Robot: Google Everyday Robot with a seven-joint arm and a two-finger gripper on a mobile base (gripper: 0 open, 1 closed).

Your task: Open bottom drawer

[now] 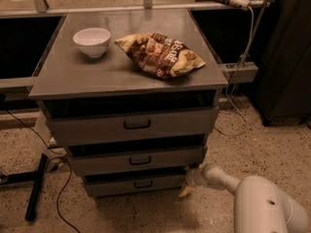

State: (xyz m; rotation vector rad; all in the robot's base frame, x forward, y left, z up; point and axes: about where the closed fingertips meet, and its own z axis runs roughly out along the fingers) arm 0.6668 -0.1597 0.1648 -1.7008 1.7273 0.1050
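Note:
The bottom drawer (131,185) is the narrowest grey front of three, low on the cabinet, with a small black loop handle (143,184) at its centre. It stands about level with the drawers above, with a dark gap over it. My gripper (187,184) is at the end of the white arm (262,205), which comes in from the lower right. The gripper sits at the drawer's right end, near the floor and to the right of the handle. Its tip is partly hidden against the cabinet corner.
The mid drawer (138,160) and the top drawer (133,125) are above. A white bowl (92,41) and a chip bag (160,54) lie on the cabinet top (73,76). Cables (58,198) and a black bar (36,193) lie on the floor at left. A dark cabinet (286,57) stands at right.

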